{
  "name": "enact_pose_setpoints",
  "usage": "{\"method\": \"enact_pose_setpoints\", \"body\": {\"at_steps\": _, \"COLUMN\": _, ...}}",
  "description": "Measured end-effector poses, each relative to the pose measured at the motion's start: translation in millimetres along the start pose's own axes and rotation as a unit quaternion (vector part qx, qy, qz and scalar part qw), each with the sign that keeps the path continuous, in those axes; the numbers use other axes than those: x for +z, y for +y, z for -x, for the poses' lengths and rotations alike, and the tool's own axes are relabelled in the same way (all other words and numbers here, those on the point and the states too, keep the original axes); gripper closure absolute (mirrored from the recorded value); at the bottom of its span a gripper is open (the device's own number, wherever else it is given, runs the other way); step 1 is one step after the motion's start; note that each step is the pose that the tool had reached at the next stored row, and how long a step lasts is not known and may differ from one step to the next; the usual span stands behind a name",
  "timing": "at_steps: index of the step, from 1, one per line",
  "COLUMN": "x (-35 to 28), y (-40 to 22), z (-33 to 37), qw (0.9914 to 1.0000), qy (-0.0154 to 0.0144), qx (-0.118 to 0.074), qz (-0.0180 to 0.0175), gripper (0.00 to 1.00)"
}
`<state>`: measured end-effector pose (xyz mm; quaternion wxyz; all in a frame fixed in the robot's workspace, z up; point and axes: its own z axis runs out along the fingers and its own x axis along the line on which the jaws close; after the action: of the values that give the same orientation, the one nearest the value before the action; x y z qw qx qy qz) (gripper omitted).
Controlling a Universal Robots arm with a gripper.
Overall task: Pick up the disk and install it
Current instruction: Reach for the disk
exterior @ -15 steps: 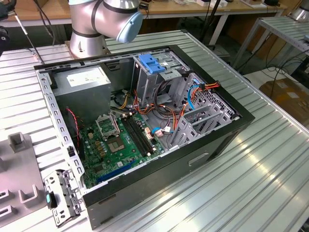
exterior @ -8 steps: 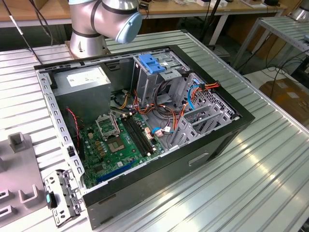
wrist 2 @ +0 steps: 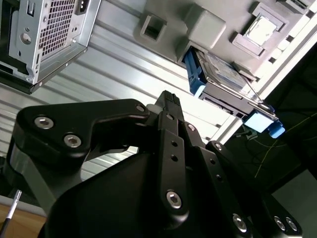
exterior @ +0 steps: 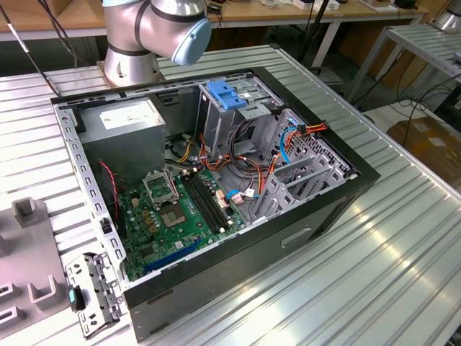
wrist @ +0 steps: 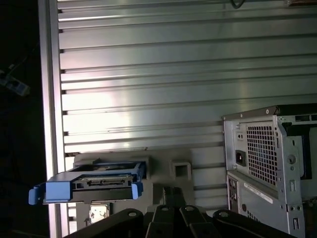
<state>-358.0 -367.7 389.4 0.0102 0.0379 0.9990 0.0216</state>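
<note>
In the exterior view, my arm [exterior: 155, 25] stands at the far side of the ribbed metal table [exterior: 374, 274]. The open computer case [exterior: 317, 216] lies across the middle. Inside it I see the grey power supply [exterior: 122, 122] on the exterior view's left, a blue latch [exterior: 227, 94] on top of the drive cage, and the green motherboard [exterior: 180, 209] nearer the camera. A grey holder [exterior: 29, 245] sits on the table at the exterior view's left, near the front.

In the second wrist view, the pincer [wrist 2: 168, 96] fills the foreground. Its fingers look drawn together at the tip with nothing between them. The disk [wrist 2: 223, 74] is out ahead of the tip and well apart from it, not touched. It sits propped in the grey holder [wrist 2: 208, 22] with its blue rails showing, close to the table's edge [wrist 2: 114, 54]. The case's back panel [wrist 2: 49, 29] is off to the other side, so the pincer points roughly between the two.

In the first wrist view, the pincer's [wrist: 172, 189] fingertips meet, and it holds nothing. The disk [wrist: 99, 186] rests in its blue carrier on the grey holder [wrist: 161, 168], beside the tip on the side away from the case [wrist: 267, 163]. It is near the tip but clear of it, right by the table's [wrist: 148, 74] edge.
</note>
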Motion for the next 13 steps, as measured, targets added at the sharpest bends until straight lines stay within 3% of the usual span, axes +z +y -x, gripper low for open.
{"method": "enact_pose_setpoints", "body": {"at_steps": 13, "x": 0.0, "y": 0.4, "z": -22.0, "qw": 1.0, "qy": 0.0018, "qx": 0.0, "qz": -0.0001, "gripper": 0.89}}
